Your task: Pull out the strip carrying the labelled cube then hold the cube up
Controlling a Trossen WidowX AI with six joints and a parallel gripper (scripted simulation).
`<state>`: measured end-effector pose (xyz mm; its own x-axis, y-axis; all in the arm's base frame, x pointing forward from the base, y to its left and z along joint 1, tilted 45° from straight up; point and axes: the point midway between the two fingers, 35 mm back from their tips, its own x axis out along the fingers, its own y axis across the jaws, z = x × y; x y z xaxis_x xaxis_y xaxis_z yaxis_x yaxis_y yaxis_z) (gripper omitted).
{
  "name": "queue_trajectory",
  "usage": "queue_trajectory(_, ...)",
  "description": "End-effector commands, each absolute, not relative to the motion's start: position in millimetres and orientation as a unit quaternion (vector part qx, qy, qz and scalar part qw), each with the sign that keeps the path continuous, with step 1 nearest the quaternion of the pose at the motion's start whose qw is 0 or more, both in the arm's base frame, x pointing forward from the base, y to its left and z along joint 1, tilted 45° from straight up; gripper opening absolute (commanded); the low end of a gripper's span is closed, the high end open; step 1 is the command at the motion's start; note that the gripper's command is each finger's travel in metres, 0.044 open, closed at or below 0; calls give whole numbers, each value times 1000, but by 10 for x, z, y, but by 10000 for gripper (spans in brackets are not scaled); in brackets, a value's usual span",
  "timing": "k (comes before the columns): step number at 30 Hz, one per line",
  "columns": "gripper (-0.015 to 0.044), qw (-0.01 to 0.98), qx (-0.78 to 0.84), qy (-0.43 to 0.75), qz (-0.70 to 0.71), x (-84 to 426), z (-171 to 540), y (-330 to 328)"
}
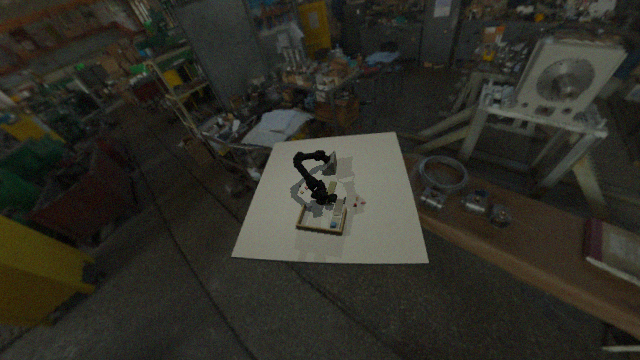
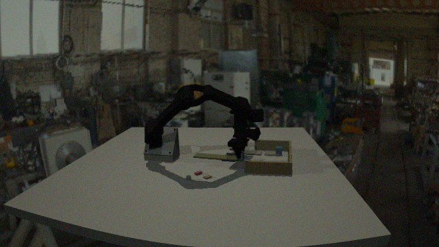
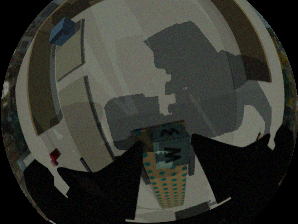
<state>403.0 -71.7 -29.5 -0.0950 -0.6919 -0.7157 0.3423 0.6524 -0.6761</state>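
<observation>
Near the open side of the wooden tray (image 1: 320, 230) (image 2: 268, 168) (image 3: 35, 85), the gripper (image 1: 330, 199) (image 2: 239, 157) (image 3: 166, 141) stands partly spread, its fingers flanking the W-marked cube (image 2: 241, 156) (image 3: 171, 151), which sits at the end of the dotted strip (image 1: 332, 187) (image 2: 214, 156) (image 3: 168, 190).
</observation>
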Motion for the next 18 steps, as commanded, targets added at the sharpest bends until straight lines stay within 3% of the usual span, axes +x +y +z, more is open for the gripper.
queue_trajectory(1,250,655,-142,628,-394,4008,-324,-761)
queue_trajectory(5,250,655,-142,628,-394,4008,-324,-761)
queue_trajectory(9,145,657,-139,627,-393,4022,-312,-738)
queue_trajectory(18,65,657,-139,627,-393,4022,-312,-738)
